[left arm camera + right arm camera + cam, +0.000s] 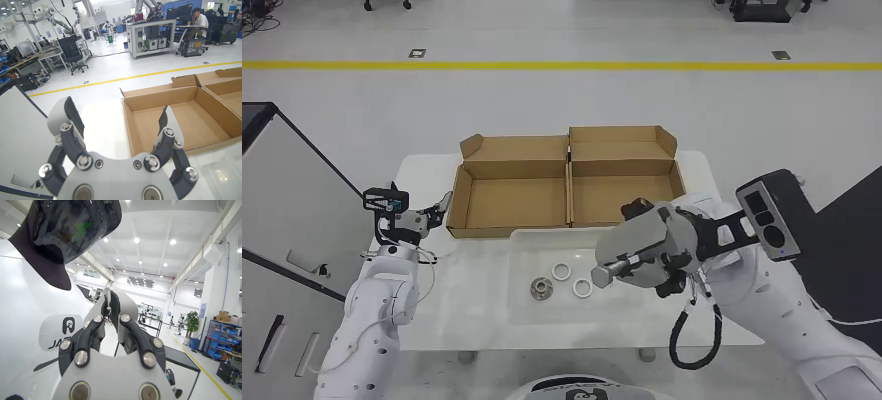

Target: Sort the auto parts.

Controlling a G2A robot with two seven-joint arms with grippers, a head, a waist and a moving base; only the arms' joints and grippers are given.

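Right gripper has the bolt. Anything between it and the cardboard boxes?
Nothing visible. The right gripper holds the bolt above the tray, and the open cardboard boxes lie just beyond the tray's far edge, lids folded back.

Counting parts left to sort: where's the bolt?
The bolt is held in the right gripper, over the tray in the top view, beside the white rings.

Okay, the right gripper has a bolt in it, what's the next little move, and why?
Probably lower the right gripper to the clear tray before letting go. It is shut on the bolt and sits above the clear tray.
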